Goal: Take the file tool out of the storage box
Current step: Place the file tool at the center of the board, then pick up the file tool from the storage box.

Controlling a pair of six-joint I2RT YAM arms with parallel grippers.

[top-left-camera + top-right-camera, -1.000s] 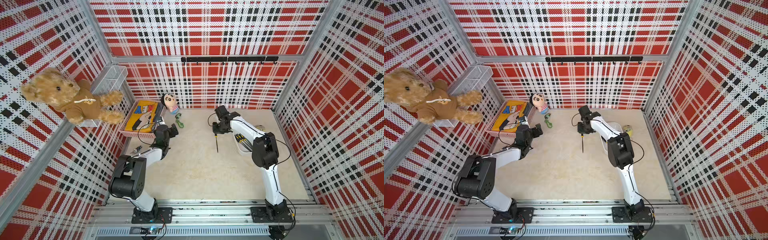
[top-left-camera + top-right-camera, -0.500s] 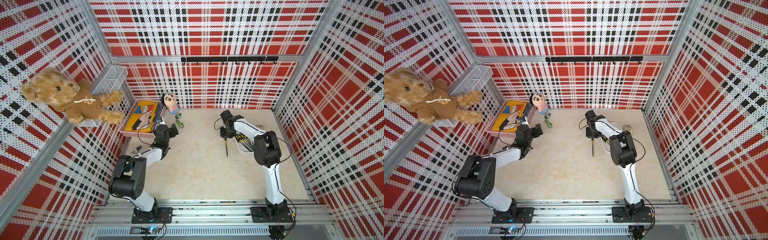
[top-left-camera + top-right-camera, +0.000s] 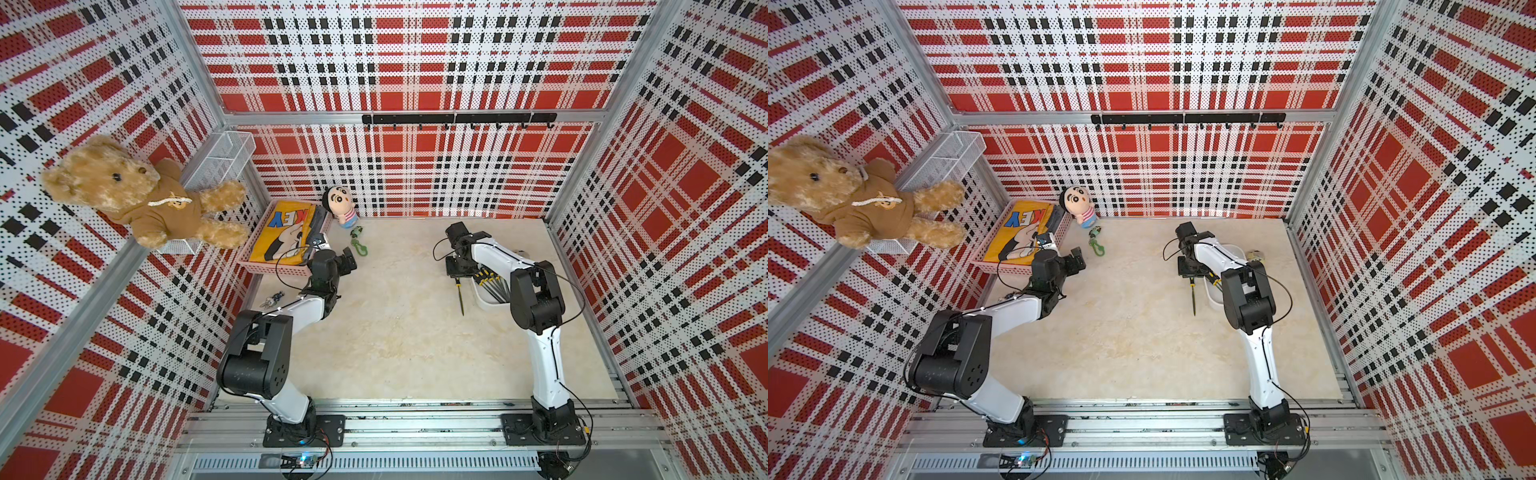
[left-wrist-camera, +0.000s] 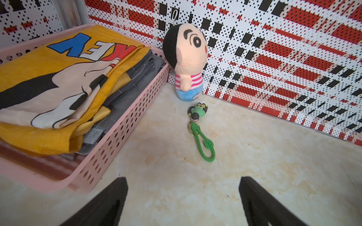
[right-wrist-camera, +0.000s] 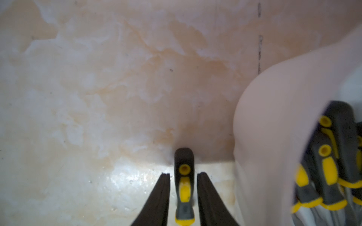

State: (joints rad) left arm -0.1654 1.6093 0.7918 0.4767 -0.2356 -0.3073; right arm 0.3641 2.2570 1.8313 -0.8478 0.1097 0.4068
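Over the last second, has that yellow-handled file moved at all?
Yes. The file tool has shifted toward the storage box and now lies beside it between the right pincer's parted jaws.

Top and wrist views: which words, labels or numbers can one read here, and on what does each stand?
"KEY", upside down, red, white and blue letters, on the yellow cloth in the pink basket.
The mark on the teddy bear's hoodie: too small to read.
Nothing else legible.
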